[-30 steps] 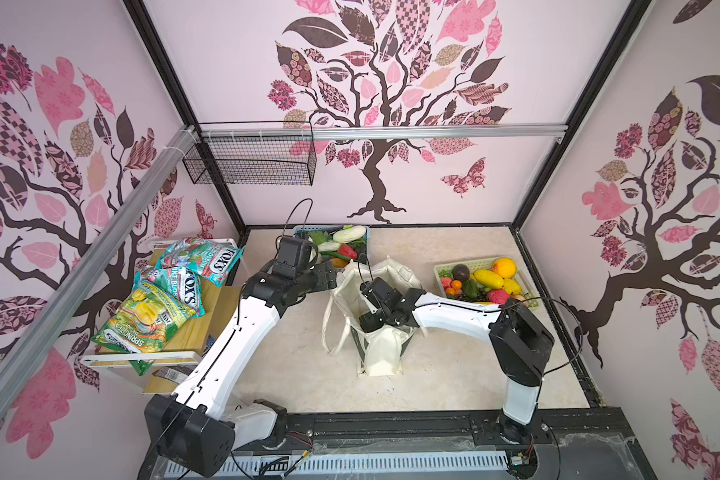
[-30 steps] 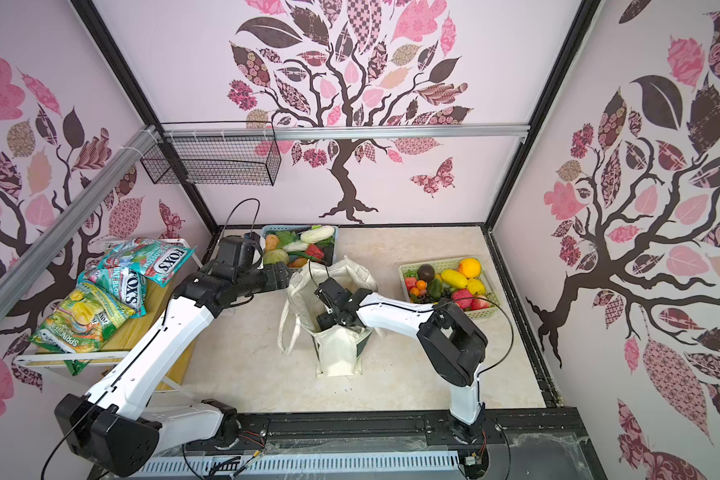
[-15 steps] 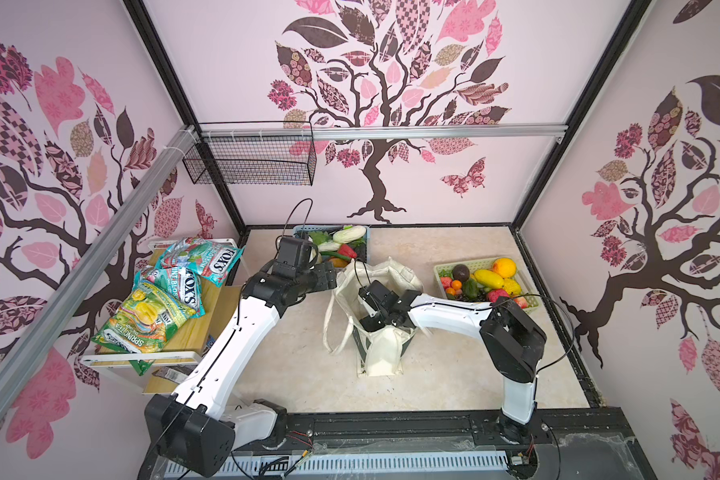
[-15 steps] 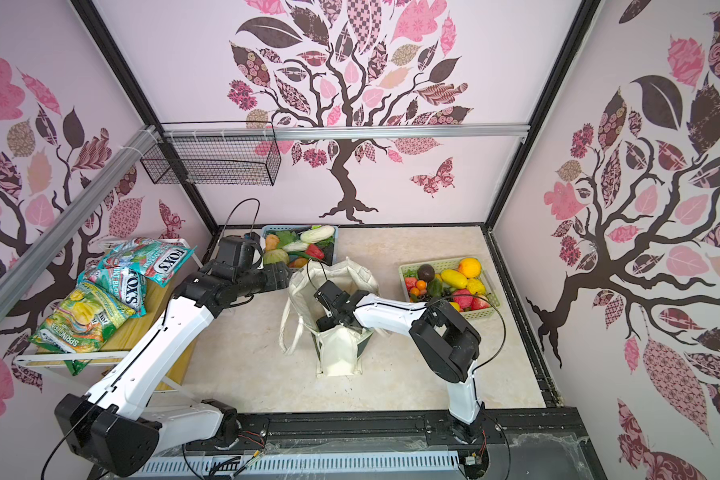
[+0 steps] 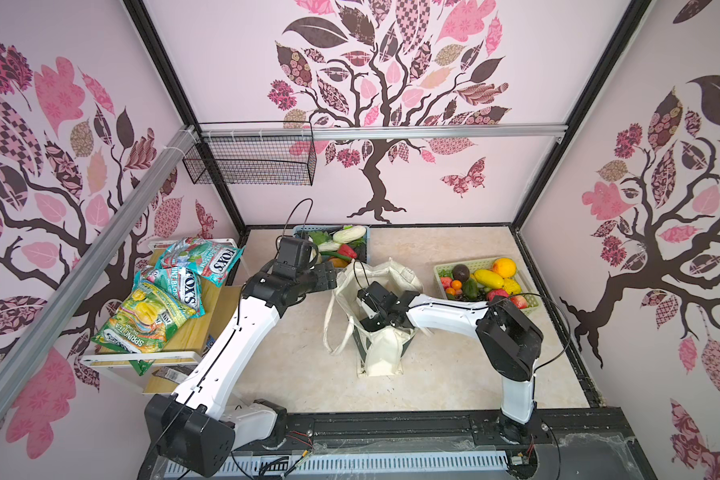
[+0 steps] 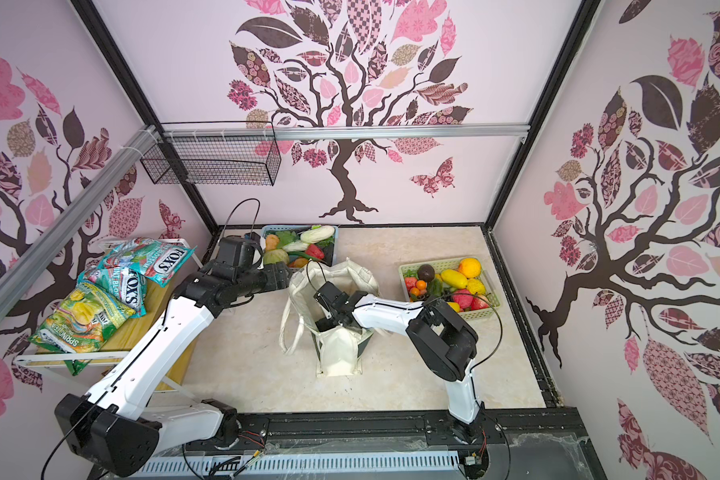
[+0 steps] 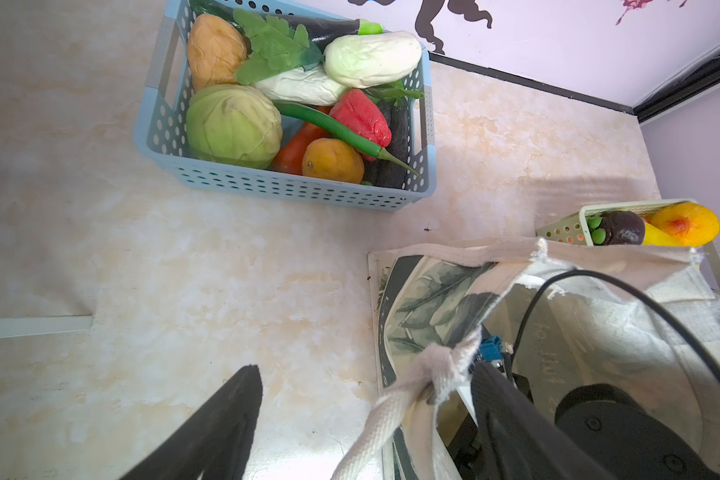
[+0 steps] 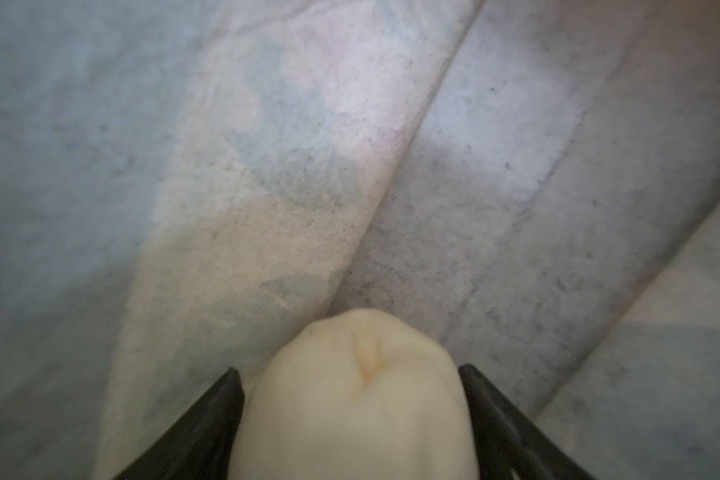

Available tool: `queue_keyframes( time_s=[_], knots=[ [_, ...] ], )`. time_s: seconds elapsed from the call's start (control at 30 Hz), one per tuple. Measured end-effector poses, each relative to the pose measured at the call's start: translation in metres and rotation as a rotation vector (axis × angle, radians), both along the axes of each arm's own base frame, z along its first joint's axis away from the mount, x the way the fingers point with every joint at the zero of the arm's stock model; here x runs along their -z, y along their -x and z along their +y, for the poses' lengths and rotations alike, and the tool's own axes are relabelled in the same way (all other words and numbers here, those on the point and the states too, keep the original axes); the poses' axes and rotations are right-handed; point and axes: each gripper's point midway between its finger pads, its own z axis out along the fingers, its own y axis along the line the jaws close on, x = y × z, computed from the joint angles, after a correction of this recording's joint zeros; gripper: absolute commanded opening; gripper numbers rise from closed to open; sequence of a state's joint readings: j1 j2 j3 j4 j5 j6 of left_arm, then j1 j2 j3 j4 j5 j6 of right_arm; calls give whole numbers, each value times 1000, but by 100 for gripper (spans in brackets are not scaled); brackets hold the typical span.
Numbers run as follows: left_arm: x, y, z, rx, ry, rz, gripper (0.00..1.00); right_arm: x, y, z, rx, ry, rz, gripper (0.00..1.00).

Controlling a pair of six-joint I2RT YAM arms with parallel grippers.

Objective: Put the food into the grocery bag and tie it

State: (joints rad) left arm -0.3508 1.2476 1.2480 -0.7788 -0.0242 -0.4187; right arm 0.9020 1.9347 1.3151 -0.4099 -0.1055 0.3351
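Cream canvas tote bag with leaf print (image 5: 385, 353) stands upright on the tabletop (image 5: 454, 374). The left end effector (image 7: 364, 374), spread wide, has one finger at its rim, seemingly keeping it open. The right end effector (image 8: 348, 370) reaches inside, flanking a pale cream toy vegetable (image 8: 358, 407); whether it is gripped or released is unclear.

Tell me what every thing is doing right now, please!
bag: standing upright, mouth open.
left hand: open, straddling the bag's rim.
right hand: down inside the bag, pale food between its fingers; grip unclear.
blue basket: full of vegetables.
green basket: full of fruit.
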Motion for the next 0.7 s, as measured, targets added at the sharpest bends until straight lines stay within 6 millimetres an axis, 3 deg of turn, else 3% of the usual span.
queue_keyframes(
  time_s=[0.3, 0.7],
  knots=[
    [3, 1, 0, 1, -2, 6, 83, -17, 3, 3, -25, -36, -8, 93],
    [5, 1, 1, -4, -5, 12, 83, -113, -16, -12, 38, -102, -227, 94]
  ],
)
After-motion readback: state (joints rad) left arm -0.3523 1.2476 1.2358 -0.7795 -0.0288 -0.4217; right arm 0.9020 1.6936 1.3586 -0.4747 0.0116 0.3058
